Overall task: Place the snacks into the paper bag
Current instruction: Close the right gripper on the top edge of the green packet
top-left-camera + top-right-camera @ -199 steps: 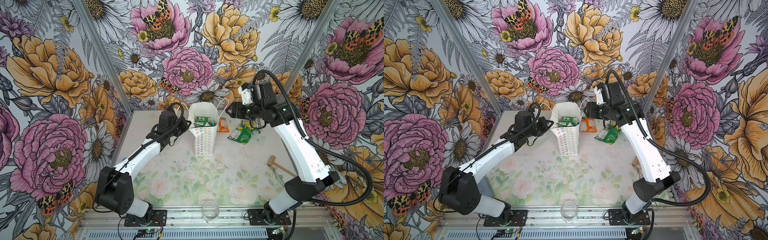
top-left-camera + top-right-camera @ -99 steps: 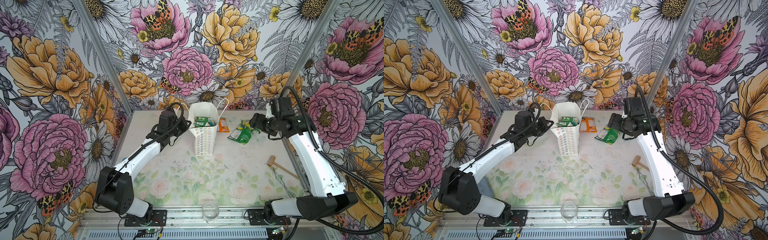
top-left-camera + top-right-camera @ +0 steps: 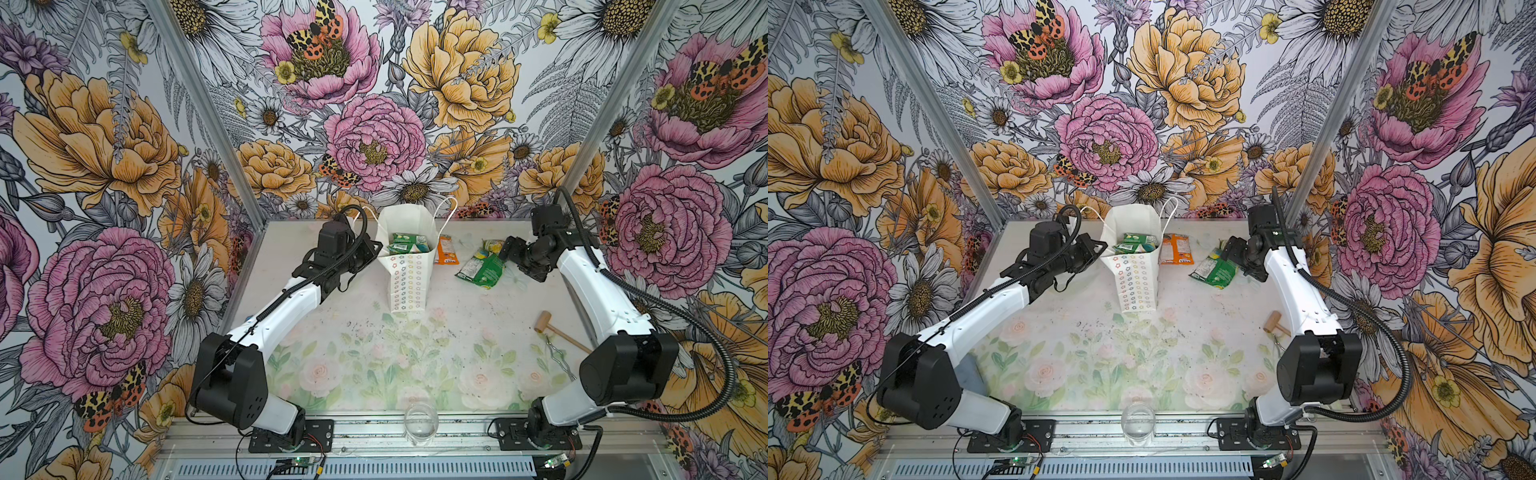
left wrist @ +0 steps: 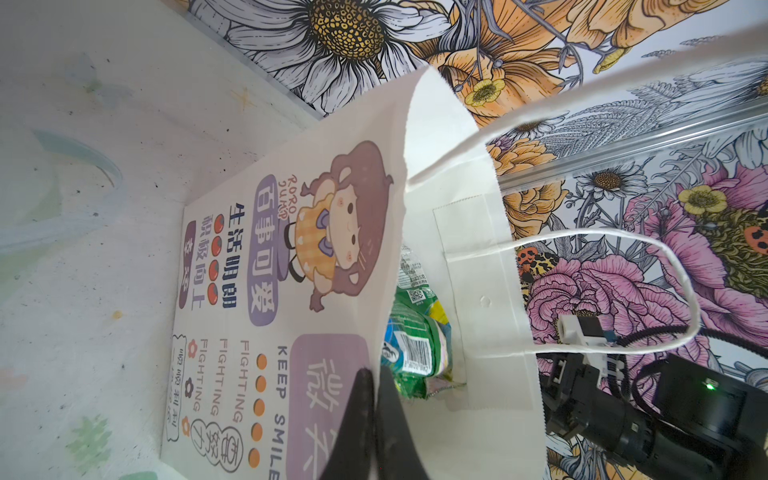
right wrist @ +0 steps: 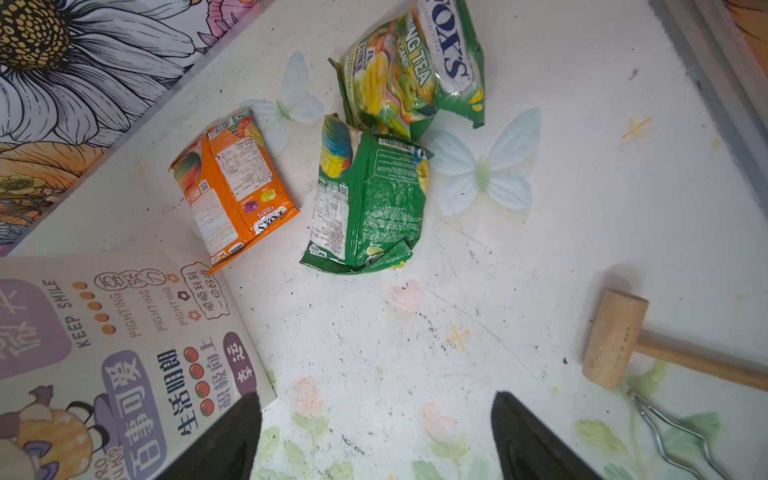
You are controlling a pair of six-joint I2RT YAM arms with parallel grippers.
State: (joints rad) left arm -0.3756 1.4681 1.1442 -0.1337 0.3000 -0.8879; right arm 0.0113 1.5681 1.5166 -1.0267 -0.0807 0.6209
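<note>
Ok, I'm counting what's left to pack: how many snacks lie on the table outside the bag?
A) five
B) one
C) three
C: the right wrist view shows three lying outside the bag: an orange packet, a green packet and a tea packet.

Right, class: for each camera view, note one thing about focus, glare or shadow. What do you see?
Left wrist view: bag print sharp, near cord and left tool blurred. Right wrist view: sheen on the green packets, right tool soft-edged. Both top views: even light, faint shadows on the table.
</note>
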